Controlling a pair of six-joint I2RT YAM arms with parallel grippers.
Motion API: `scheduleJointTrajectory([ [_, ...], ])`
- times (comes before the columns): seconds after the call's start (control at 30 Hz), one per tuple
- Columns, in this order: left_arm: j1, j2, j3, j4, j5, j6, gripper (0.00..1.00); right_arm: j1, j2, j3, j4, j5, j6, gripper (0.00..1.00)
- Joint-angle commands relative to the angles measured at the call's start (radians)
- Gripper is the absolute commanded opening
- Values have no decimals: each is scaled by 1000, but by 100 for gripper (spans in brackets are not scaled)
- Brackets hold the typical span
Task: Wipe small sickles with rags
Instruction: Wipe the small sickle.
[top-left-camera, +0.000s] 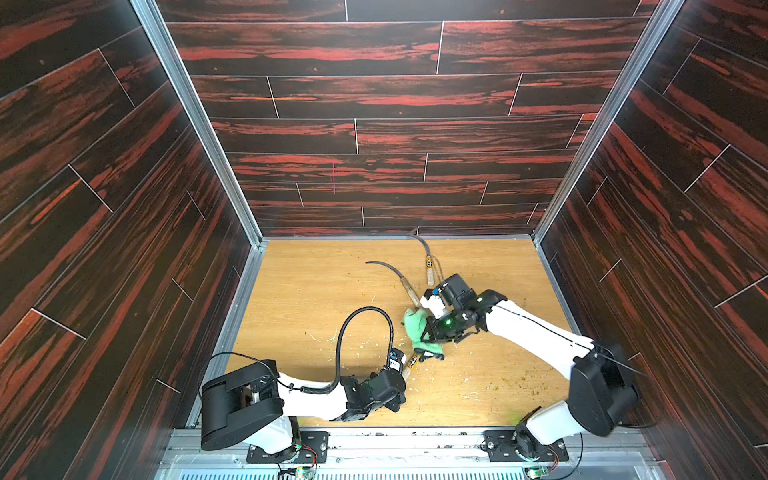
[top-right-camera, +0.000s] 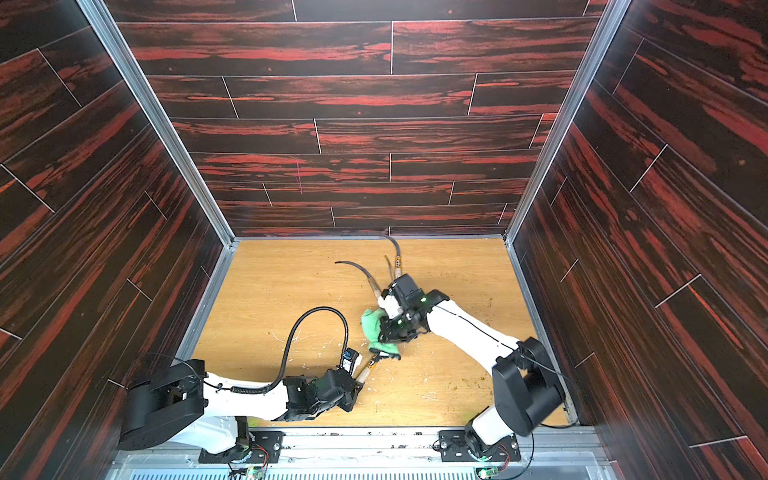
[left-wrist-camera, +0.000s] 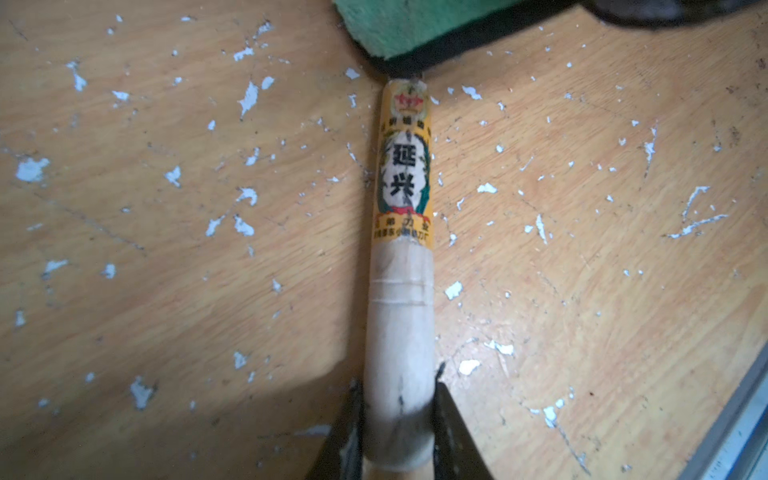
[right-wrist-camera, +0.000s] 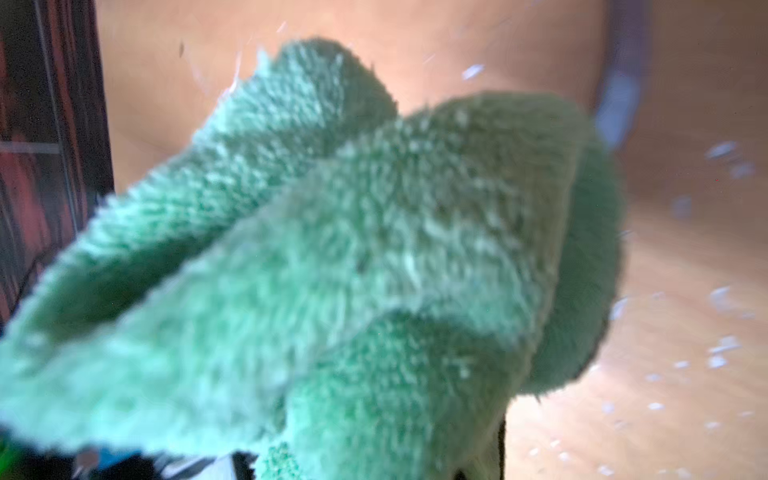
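Note:
My left gripper (left-wrist-camera: 399, 419) is shut on the butt of a small sickle's pale handle (left-wrist-camera: 401, 291), which bears a yellow-black label; both top views show this handle (top-left-camera: 411, 363) (top-right-camera: 369, 368) low over the table. Its blade is hidden under the light green rag (top-left-camera: 415, 326) (top-right-camera: 371, 326). The rag (right-wrist-camera: 353, 249) fills the right wrist view. My right gripper (top-left-camera: 428, 332) is shut on it, jaws buried in the cloth. Two more sickles lie behind: one with a long curved blade (top-left-camera: 405, 284) (top-right-camera: 372, 284), one near the back wall (top-left-camera: 429, 268) (top-right-camera: 397, 262).
The wooden table (top-left-camera: 311, 291) is strewn with pale flakes and scratches. A black ribbed cable (top-left-camera: 365, 311) loops up from the left arm. Dark red-streaked walls close in the left, right and back sides; a metal rail (top-left-camera: 395, 440) runs along the front.

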Motion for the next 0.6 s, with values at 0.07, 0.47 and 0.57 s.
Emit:
scheduleJointTrajectory([
  [0.07, -7, 21, -1, -70, 41, 10, 0, 90, 52, -106, 63, -40, 104, 0],
  [0.47, -8, 15, -30, -45, 46, -4, 0, 140, 336, -155, 283, -119, 183, 0],
  [0.57, -8, 13, -41, -42, 48, -10, 0, 80, 349, -177, 292, -113, 172, 0],
])
